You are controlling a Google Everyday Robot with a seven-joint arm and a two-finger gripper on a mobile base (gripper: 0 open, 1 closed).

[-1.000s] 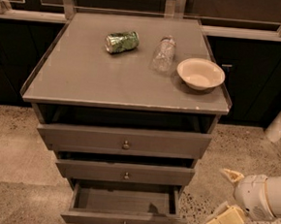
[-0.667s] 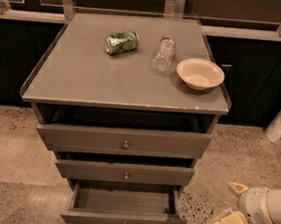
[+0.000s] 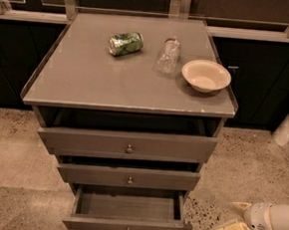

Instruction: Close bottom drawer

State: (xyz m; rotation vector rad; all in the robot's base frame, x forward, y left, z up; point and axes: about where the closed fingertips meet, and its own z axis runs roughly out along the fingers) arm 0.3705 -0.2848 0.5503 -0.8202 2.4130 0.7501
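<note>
Your hand [image 3: 233, 219] is hanging low over the floor [image 3: 261, 161], near the right end of the bottom drawer [image 3: 127, 208], with its fingers spread and gripping nothing. Over the last second it has been sinking and drifting slightly right, down to that drawer's level. The drawer is sitting pulled well out, apart from the hand and not shifted at all, so the closing is not begun. You are probably lining up a push on its front. Above it, the middle drawer [image 3: 128, 177] and top drawer [image 3: 127, 144] are standing slightly out. Farther back, the worktop [image 3: 77, 77] is carrying a green can [image 3: 125, 43], a clear bottle [image 3: 168, 55] and a bowl [image 3: 206, 75].
</note>
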